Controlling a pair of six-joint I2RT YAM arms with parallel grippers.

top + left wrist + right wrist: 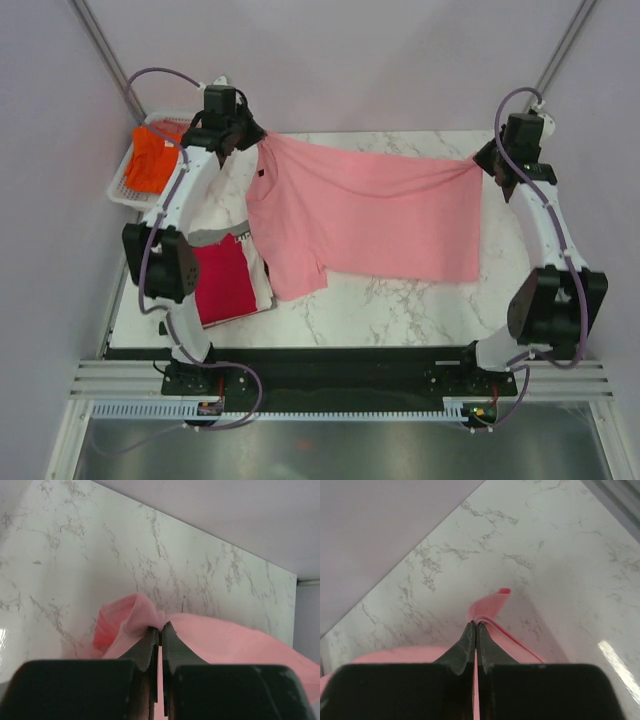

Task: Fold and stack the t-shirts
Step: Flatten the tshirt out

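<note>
Pinching the pink t-shirt (370, 215), left gripper (160, 626) and right gripper (475, 625) stretch it between them — not yet folded; a red t-shirt (222, 280) lies folded in front of the left gripper.

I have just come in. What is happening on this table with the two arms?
Both arms hold one large light pink cotton t-shirt stretched between them above the white marble table. The left end effector is shut on one end of its upper edge, and the right end effector on the other end. The rest hangs down. A folded crimson red t-shirt lies on the left, and an orange t-shirt sits in the white plastic mesh basket.
</note>
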